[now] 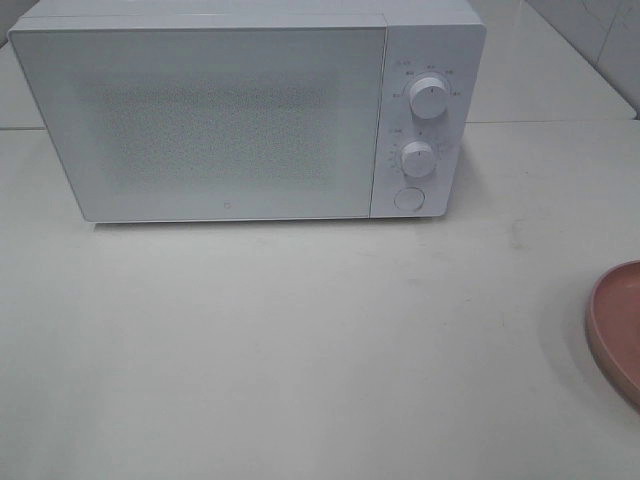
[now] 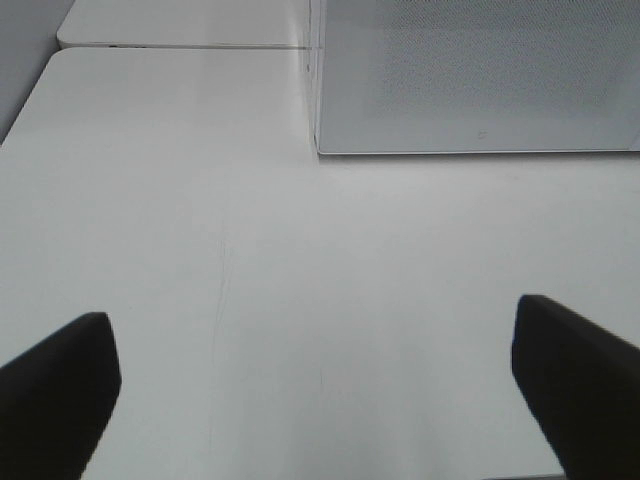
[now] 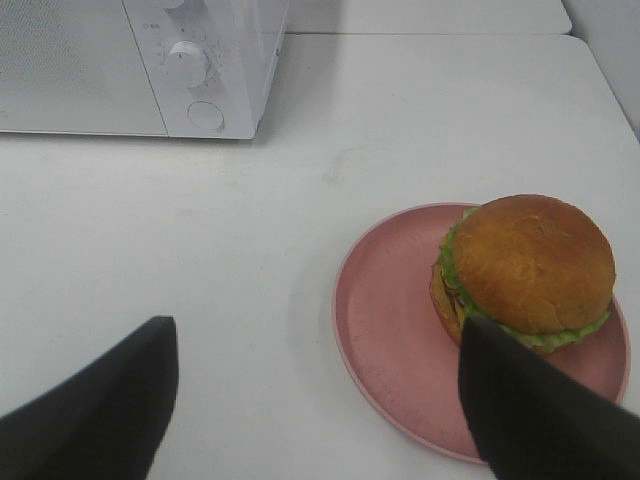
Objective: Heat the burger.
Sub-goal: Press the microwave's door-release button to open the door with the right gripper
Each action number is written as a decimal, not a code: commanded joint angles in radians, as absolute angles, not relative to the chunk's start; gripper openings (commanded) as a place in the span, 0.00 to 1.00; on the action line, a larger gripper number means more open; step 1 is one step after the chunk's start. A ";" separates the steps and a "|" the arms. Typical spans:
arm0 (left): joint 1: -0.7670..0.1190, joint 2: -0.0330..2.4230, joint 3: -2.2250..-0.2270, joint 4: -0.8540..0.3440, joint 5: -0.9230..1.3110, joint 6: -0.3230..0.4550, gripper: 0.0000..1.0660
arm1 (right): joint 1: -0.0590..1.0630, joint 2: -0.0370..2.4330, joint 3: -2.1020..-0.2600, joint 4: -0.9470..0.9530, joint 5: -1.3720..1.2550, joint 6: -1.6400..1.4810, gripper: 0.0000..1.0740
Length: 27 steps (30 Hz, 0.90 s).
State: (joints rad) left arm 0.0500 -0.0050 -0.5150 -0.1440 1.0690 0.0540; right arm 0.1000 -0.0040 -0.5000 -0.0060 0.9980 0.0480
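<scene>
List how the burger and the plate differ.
The burger is golden-brown with green lettuce; the plate is plain pink. The burger is domed and stacked; the plate is flat and wider. The burger rests on the plate, off its centre; the plate lies on the table. Both are round.
</scene>
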 commanded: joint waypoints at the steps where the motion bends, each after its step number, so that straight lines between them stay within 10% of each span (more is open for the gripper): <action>1: 0.052 -0.023 -0.516 -0.151 1.066 0.053 0.94 | 0.097 -0.032 -0.498 -0.006 0.997 0.042 0.71; 27: 0.052 -0.023 -0.516 -0.151 1.066 0.053 0.94 | 0.097 0.276 -0.551 -0.005 0.794 0.042 0.71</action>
State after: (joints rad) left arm 0.0500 -0.0050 -0.5150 -0.1440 1.0690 0.0540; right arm 0.1000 0.2600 -0.5520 -0.0060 0.8350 0.0480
